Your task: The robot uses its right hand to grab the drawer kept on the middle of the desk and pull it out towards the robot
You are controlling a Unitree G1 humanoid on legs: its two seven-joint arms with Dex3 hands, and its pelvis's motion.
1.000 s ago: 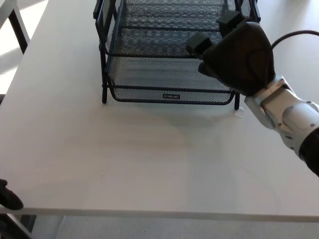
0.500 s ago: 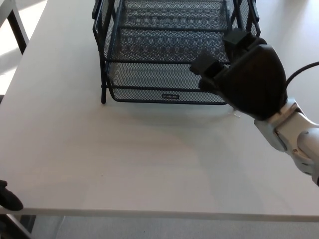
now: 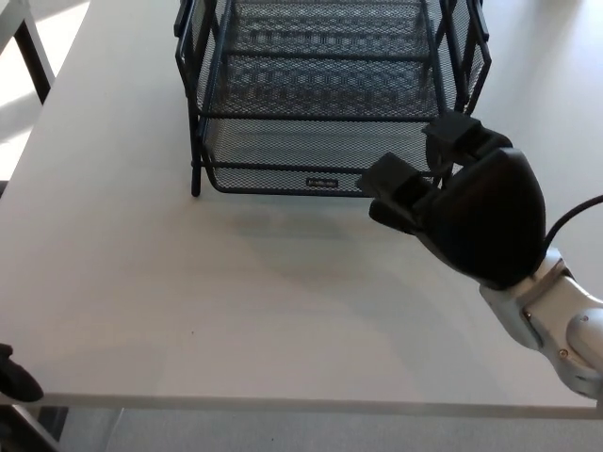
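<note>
— Where is the right robot hand (image 3: 462,212)?
— It hangs over the white table (image 3: 188,282), low on the right, with its fingers (image 3: 396,184) pointed up and left toward the front right corner of the drawer (image 3: 316,151). The fingers are spread apart and nothing is between them. One fingertip overlaps the front rim of the drawer in the picture; I cannot tell whether it touches.
— And the drawer itself?
— It is a black wire-mesh tray, the lowest of a stacked rack (image 3: 330,56) standing at the far middle of the table. A small label (image 3: 323,182) sits at the centre of its front rim.
— The left robot hand (image 3: 17,377)?
— Only a dark bit shows at the bottom left edge, beside the table's near corner; its fingers cannot be made out.
</note>
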